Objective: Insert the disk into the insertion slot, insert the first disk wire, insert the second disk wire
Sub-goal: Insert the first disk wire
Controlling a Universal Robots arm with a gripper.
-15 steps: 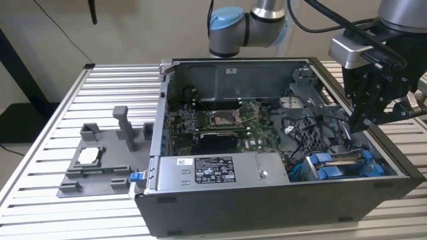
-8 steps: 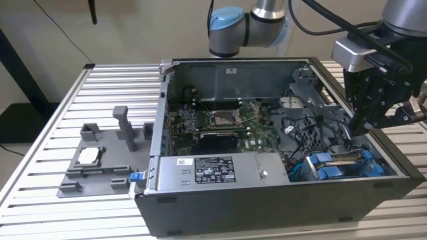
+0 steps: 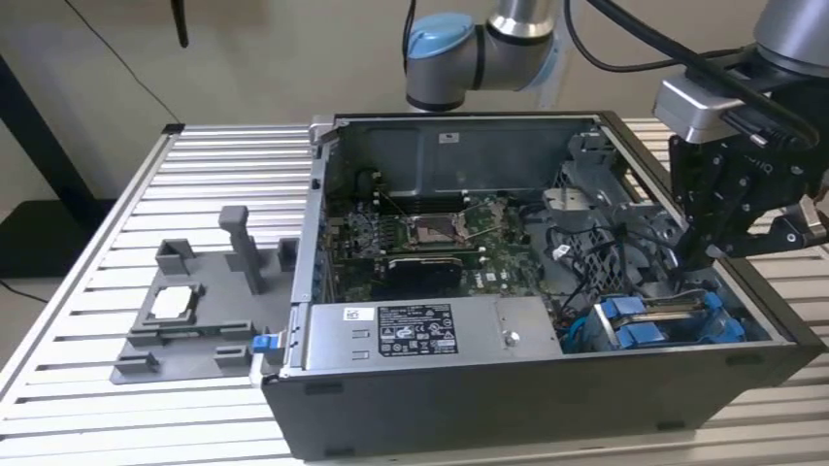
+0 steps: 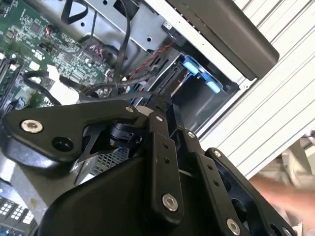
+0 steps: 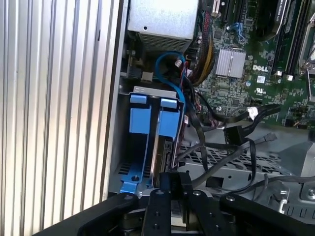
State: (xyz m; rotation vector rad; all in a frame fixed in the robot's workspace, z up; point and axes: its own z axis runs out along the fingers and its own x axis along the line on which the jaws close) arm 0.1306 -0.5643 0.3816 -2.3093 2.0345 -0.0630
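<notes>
The disk [image 5: 165, 147] lies edge-on in the insertion slot [image 5: 139, 115], a grey cage with blue fittings in the case's corner. In the exterior view the disk [image 3: 667, 313] shows as a beige strip between the blue rails of the insertion slot [image 3: 609, 325]. My gripper [image 5: 176, 184] is at the disk's outer end with its fingertips closed on a black disk wire. I cannot tell whether they touch the disk. In the exterior view my gripper [image 3: 709, 254] hangs just above the cage's far end. Another loose black disk wire [image 5: 235, 132] with a connector lies beside the cage, unplugged.
The open computer case [image 3: 545, 388] sits on a slatted table [image 3: 220, 165]. A grey labelled power supply box [image 3: 414, 330] lies next to the cage, with the motherboard [image 3: 441, 238] behind it. More cables crowd the case's right side. A grey fixture [image 3: 194, 311] stands on the table at the exterior view's left.
</notes>
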